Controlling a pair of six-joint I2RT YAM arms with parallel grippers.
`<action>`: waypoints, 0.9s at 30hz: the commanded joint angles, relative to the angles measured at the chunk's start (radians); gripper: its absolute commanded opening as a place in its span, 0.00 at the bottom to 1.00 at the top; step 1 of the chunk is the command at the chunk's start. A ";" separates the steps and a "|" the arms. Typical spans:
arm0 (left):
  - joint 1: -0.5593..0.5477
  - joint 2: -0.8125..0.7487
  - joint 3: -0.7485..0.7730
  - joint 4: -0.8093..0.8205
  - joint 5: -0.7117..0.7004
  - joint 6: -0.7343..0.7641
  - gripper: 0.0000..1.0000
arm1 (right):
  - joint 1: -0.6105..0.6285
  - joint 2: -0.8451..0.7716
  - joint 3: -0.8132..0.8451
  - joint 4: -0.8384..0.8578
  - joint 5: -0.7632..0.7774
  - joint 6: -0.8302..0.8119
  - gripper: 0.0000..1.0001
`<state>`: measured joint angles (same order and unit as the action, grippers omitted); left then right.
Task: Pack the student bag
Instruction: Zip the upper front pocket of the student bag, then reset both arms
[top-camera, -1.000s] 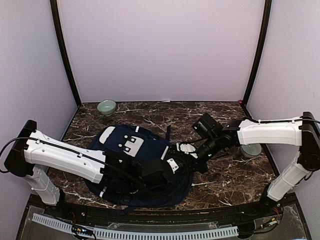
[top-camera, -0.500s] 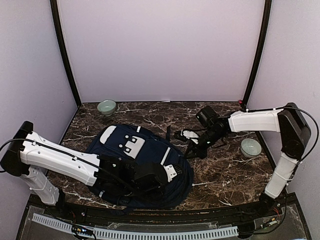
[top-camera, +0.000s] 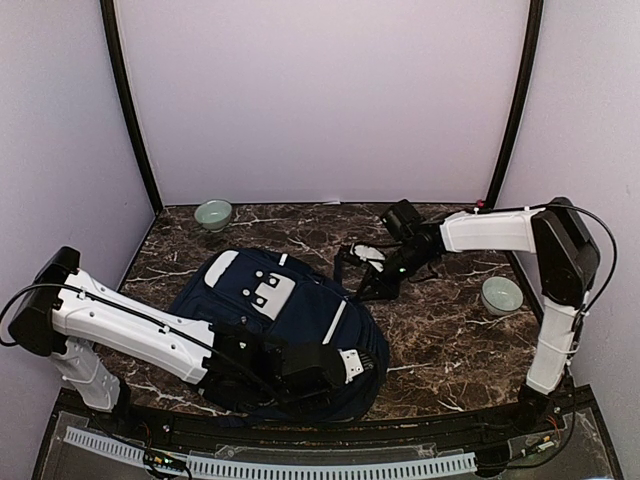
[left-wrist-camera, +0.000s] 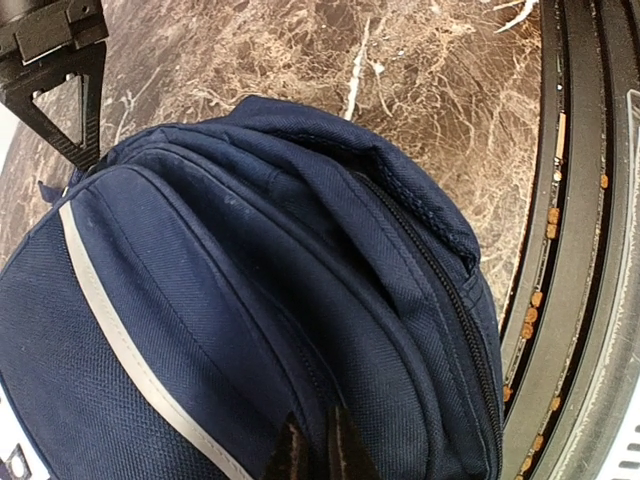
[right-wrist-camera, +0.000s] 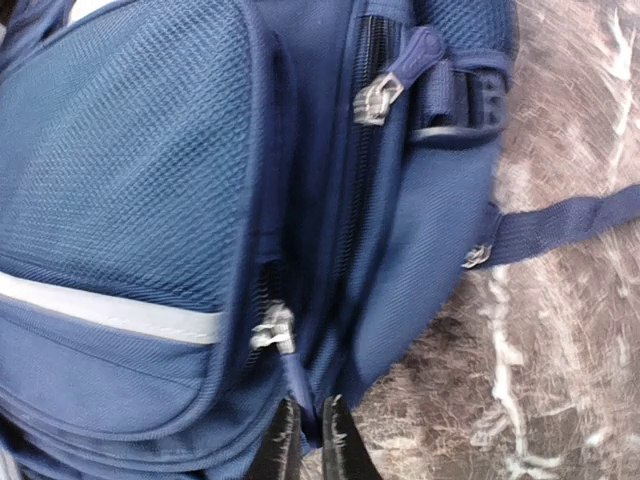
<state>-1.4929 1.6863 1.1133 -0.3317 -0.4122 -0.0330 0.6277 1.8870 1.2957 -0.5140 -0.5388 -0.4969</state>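
The left arm (top-camera: 130, 325) has slid back toward the near edge of the worktop (top-camera: 450, 340) over the last second. Its jaws have gone from a slight gap to pinched tight. In the left wrist view they are narrow, biting a fold of navy fabric at the near end of the student bag (top-camera: 250, 320). A closed run of zip lies just to their right.

The bag itself lies flat about where it did. It stretches from the left jaws away to the right jaws, with its light patch facing up between the two.

The bigger change is on the right. A second ago the right arm (top-camera: 490, 232) was low over the bag's right side. It has since drawn away and back, so its jaws are now just beyond the bag's far right edge. In the right wrist view they are close together with a small blue zip tab (right-wrist-camera: 303, 395) caught between them. A silver slider sits just beyond the tab, and a loose strap (right-wrist-camera: 560, 225) trails off to the right.

My reading is that the left jaws anchor the bag while the right jaws work a zip along its side. Whether that zip is being opened or shut I cannot tell.

A pale green bowl (top-camera: 213, 213) sits well beyond the left jaws. A second bowl (top-camera: 500, 294) lies to the right of the right jaws, well apart from the bag.
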 joint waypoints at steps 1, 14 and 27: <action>-0.044 -0.041 0.002 0.082 0.005 0.009 0.08 | -0.030 -0.068 0.006 0.133 0.044 0.059 0.17; 0.046 -0.212 -0.007 0.021 -0.135 -0.037 0.73 | -0.219 -0.445 -0.050 0.065 0.090 0.220 0.46; 0.462 -0.669 -0.147 0.084 -0.327 -0.034 0.99 | -0.599 -0.568 0.009 0.098 0.096 0.534 1.00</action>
<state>-1.1728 1.1385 1.0187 -0.2943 -0.6971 -0.0525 0.1303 1.3163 1.2640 -0.4412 -0.3996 -0.1116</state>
